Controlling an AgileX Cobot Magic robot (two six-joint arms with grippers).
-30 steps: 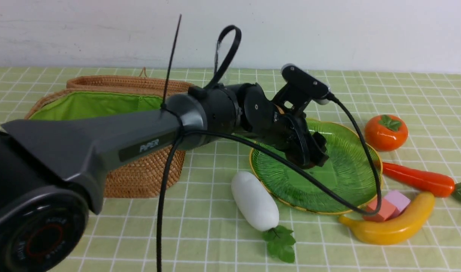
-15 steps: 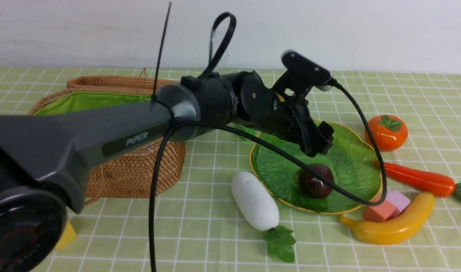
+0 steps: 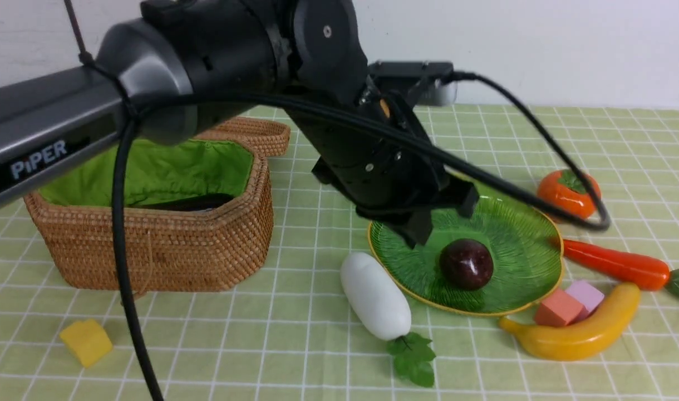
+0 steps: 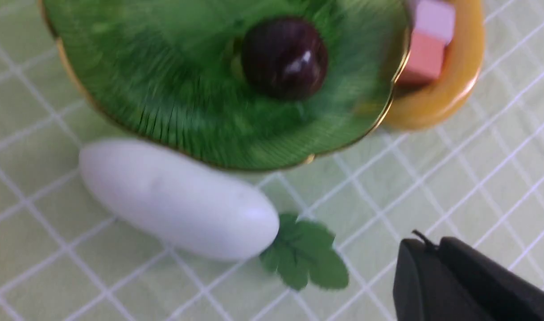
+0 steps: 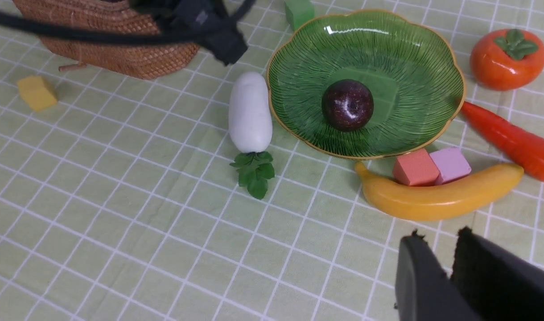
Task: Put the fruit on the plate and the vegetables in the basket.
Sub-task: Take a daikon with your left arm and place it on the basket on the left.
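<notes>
While the eggplant [image 3: 189, 201] lies in the basket [image 3: 150, 256], the radish [image 3: 375, 295] rests on the tabletop [image 3: 261, 345] beside the plate [image 3: 517, 245], where the mangosteen [image 3: 466, 264] sits below the left hand [image 4: 434, 249], pressed together, empty; banana [image 3: 579, 334], carrot [image 3: 615, 263] and persimmon [image 3: 567, 192] lie right of it. The right hand [image 5: 439, 240] stands narrowly spread, empty.

A dark-purple mangosteen [image 5: 348, 104] sits mid-dish on the green plate [image 5: 365, 44]. The white radish [image 5: 249, 111] lies just beside its rim. The banana [image 5: 437, 200] curves around an orange cube [image 5: 415, 167] and a pink cube [image 5: 451, 164]. The persimmon [image 5: 506, 60] and the carrot [image 5: 508, 138] rest on the tabletop [image 5: 120, 200] near the plate. The right hand [image 5: 440, 238] hovers, its fingers narrowly parted and empty.
</notes>
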